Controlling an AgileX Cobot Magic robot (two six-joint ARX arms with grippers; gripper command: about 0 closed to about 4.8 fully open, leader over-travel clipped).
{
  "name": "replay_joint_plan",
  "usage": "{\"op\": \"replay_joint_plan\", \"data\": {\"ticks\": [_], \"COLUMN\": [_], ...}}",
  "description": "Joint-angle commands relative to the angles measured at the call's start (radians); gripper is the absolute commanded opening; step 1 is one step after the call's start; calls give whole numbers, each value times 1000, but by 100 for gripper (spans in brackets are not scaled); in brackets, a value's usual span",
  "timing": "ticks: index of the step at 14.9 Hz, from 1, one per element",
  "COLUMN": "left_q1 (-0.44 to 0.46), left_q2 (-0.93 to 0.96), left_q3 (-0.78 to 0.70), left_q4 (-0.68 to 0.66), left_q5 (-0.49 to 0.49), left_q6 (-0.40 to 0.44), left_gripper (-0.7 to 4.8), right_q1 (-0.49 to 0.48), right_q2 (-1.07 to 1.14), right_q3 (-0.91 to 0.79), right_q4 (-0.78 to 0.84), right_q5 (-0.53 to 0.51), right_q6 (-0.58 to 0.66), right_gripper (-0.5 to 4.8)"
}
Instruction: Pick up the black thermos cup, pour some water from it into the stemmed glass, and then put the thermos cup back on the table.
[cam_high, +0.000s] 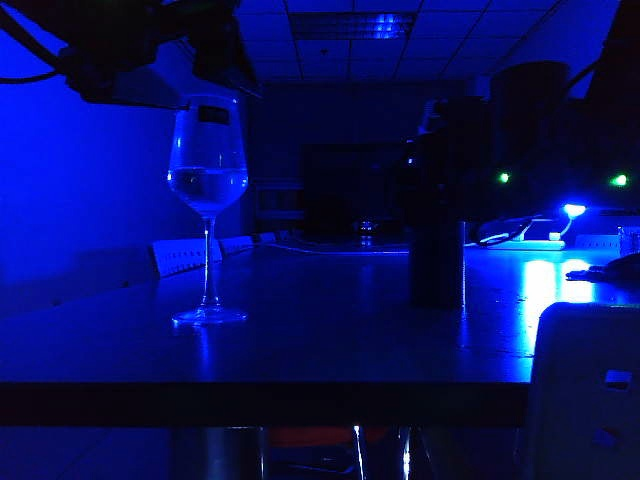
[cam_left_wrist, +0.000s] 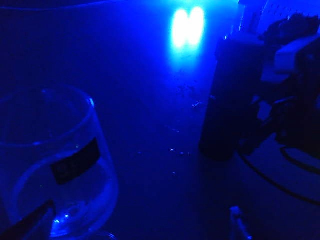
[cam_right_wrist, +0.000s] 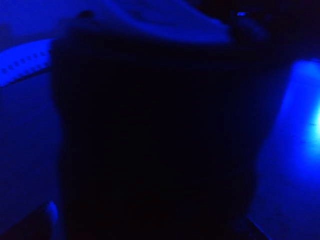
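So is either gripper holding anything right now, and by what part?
No, neither is holding anything. The thermos stands on the table, filling the right wrist view; the right gripper is not discernible. The left gripper hangs above the glass.

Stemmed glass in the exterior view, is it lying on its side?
No, the stemmed glass stands upright on its round foot on the table, with liquid in its bowl.
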Motion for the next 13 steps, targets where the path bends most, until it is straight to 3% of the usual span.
{"op": "replay_joint_plan", "data": {"ticks": [1, 3, 12, 13], "left_q1": [-2, -2, -2, -2], "left_q2": [-2, -2, -3, -3], "left_q3": [5, 5, 5, 5], "left_q4": [-10, -29, -59, -59], "left_q5": [0, 0, 0, 0], "left_q6": [1, 1, 1, 1], "left_gripper": [479, 479, 479, 479], "right_q1": [1, 1, 1, 1], "right_q2": [-2, -2, 8, 8], "right_q3": [6, 6, 11, 11], "right_q4": [2, 3, 3, 3], "right_q5": [105, 177, 127, 127], "right_q6": [-21, -20, 14, 14], "right_gripper": [479, 479, 479, 405]}}
